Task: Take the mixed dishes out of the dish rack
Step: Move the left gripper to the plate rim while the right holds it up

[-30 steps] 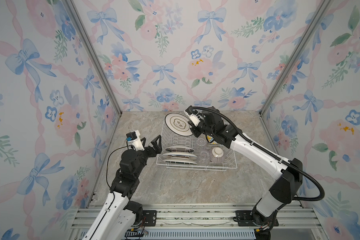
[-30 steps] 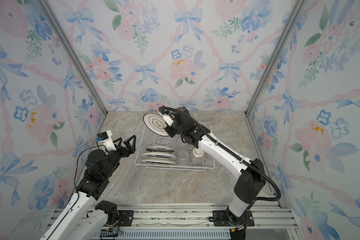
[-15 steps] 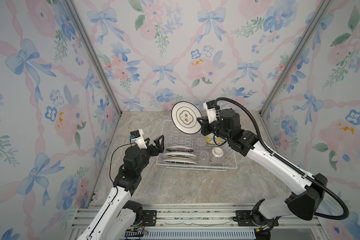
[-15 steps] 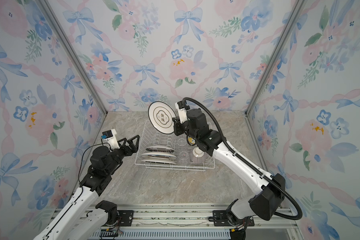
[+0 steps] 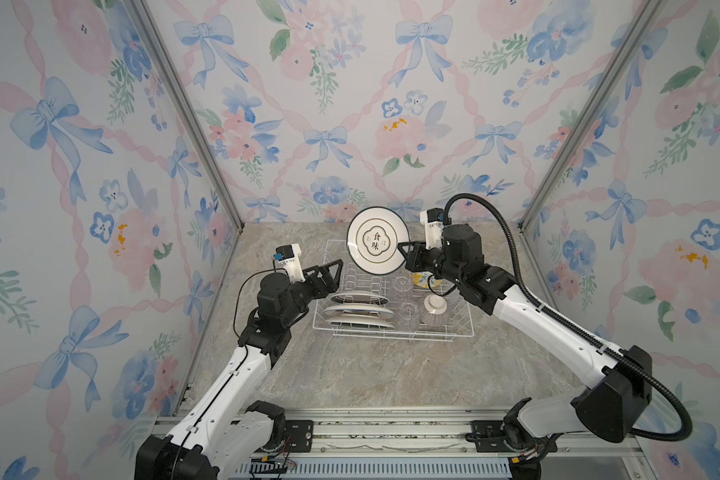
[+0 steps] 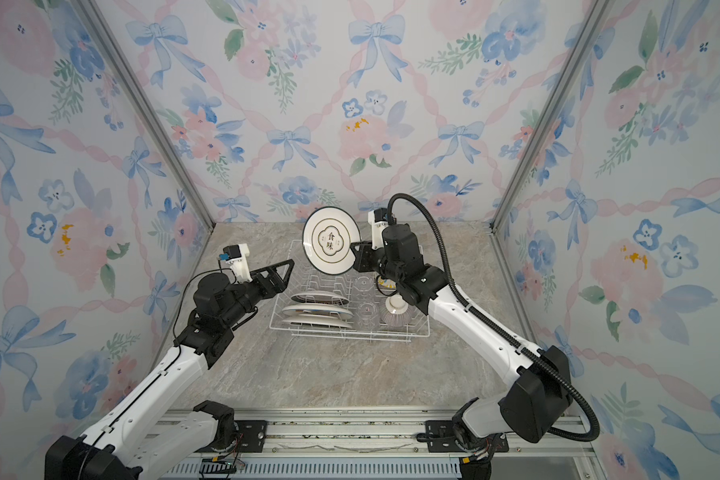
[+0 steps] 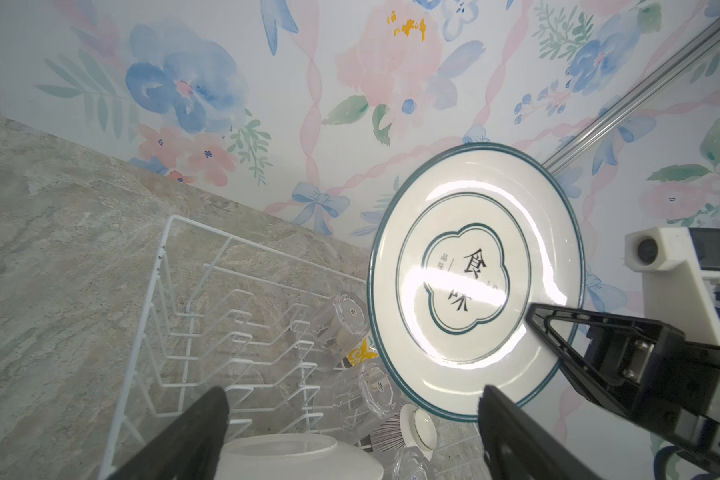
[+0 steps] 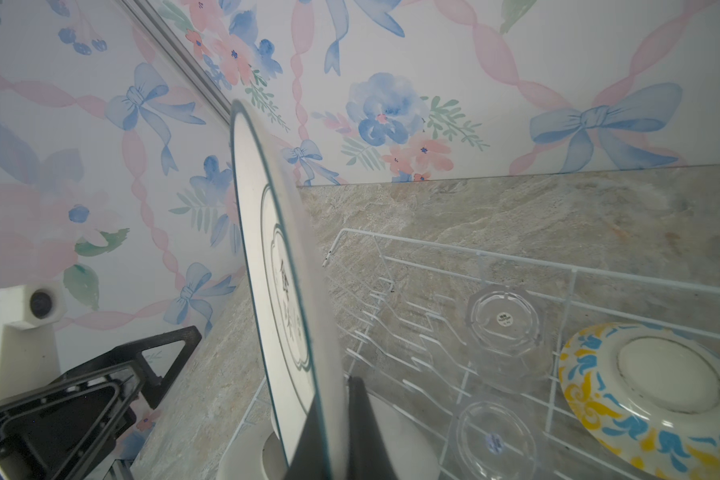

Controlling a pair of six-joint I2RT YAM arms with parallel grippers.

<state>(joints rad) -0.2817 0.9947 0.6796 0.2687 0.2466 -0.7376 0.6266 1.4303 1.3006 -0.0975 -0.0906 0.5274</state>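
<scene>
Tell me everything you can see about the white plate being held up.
The plate is round, glossy white, ceramic-looking, with a thin teal rim, an inner ring and a central lobed emblem holding characters. It hangs on edge above the back of the dish rack, face toward the top cameras. Only the right gripper touches it, pinching its edge.

I see my right gripper (image 6: pixel 355 254) pinching the dark-rimmed white plate (image 6: pixel 329 241) by its right edge, upright above the dish rack (image 6: pixel 391 335) at frame centre; my left gripper (image 6: pixel 285 272) hovers beside the rack's left side.
</scene>
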